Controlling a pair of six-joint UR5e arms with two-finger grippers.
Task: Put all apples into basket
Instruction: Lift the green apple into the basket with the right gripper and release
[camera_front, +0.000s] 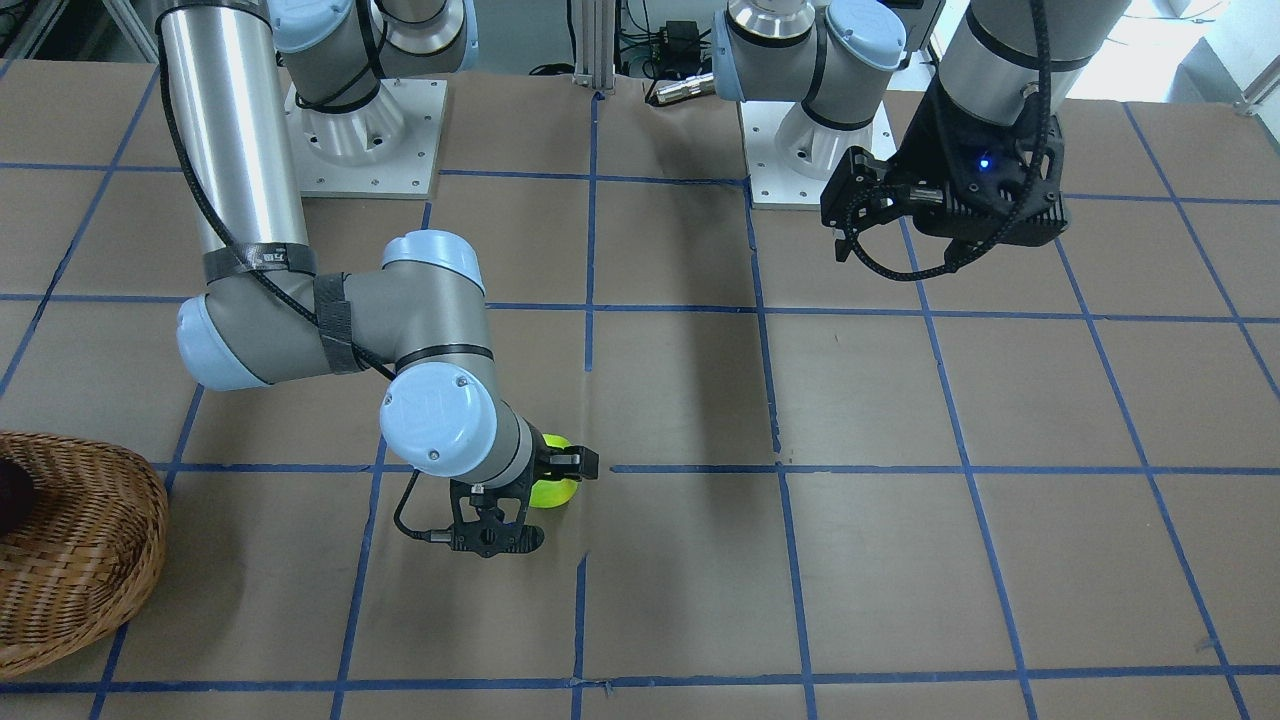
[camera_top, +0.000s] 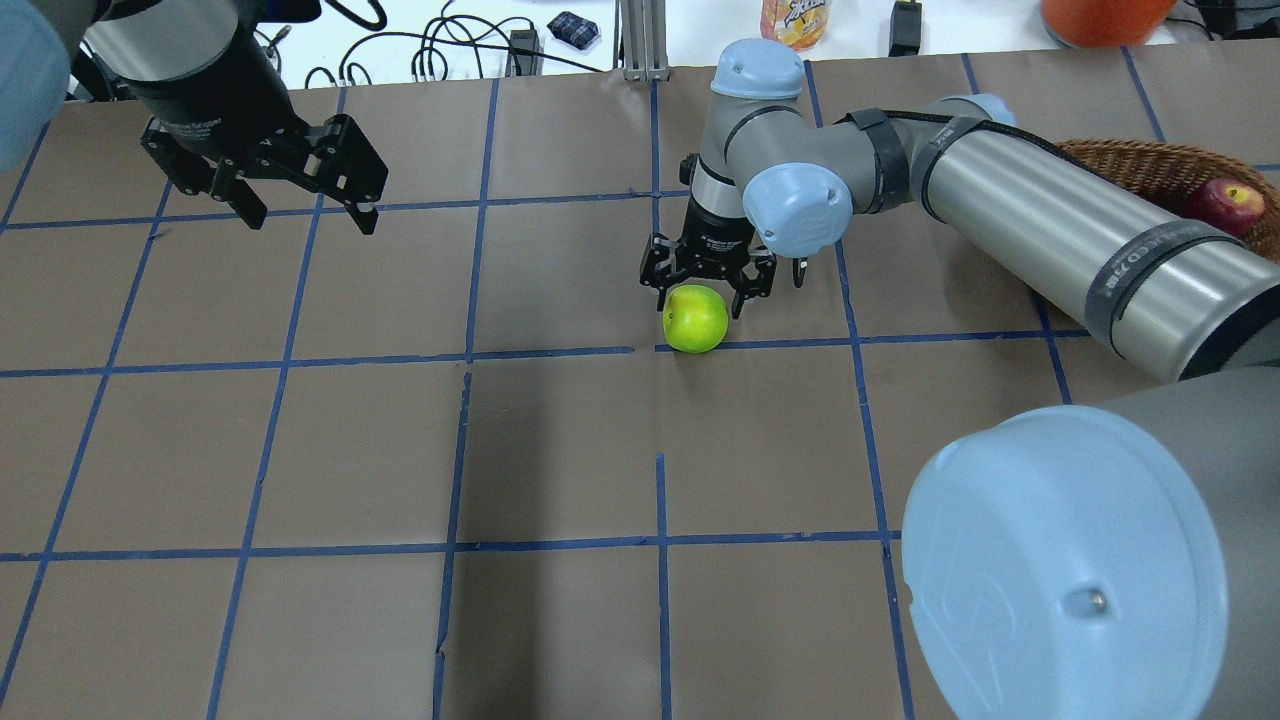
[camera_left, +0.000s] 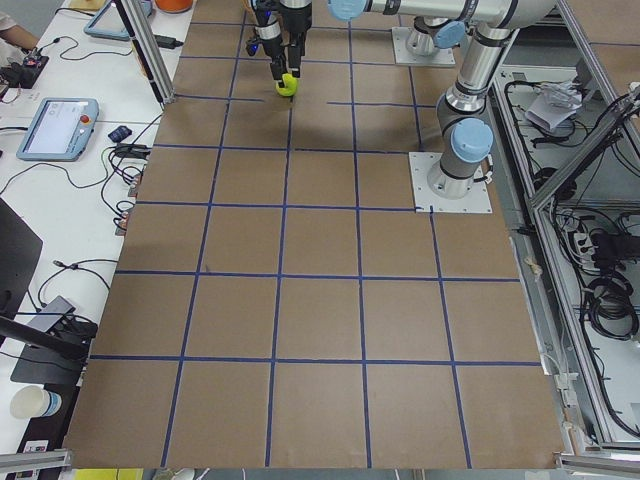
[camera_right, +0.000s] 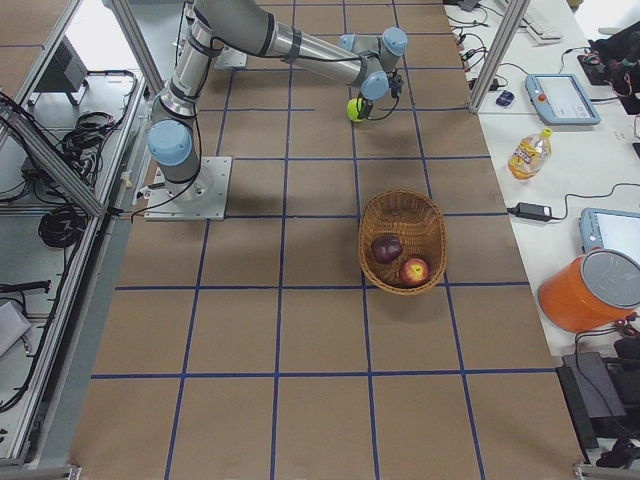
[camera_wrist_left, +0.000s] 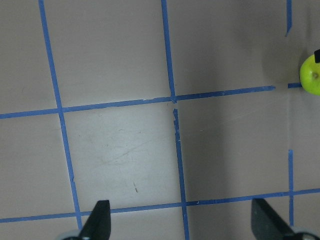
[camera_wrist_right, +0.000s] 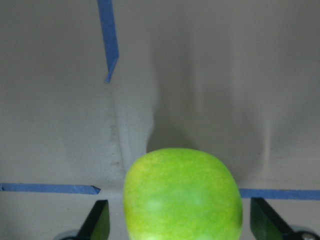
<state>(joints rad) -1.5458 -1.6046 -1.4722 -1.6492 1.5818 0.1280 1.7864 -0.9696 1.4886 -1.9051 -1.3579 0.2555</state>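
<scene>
Reaches the right arm low across the counter (camera_top: 560, 450), wrist pointing down, right tool (camera_top: 703, 296) spread wide, gripping nothing. Shows the green apple (camera_top: 695, 320) on the counter between the jaws, untouched, at 6 o'clock of the tool overhead, with the basket (camera_right: 402, 197) at 2 o'clock holding the red apple (camera_right: 415, 270) and dark apple (camera_right: 386, 247). Holds the left tool (camera_top: 308, 215) raised at 10 o'clock, spread, empty.

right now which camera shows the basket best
Exterior right: the whole basket shows, red apple and maroon apple inside. Overhead, the right arm hides most of it; front-facing crops it at the edge. The rest miss it.
</scene>
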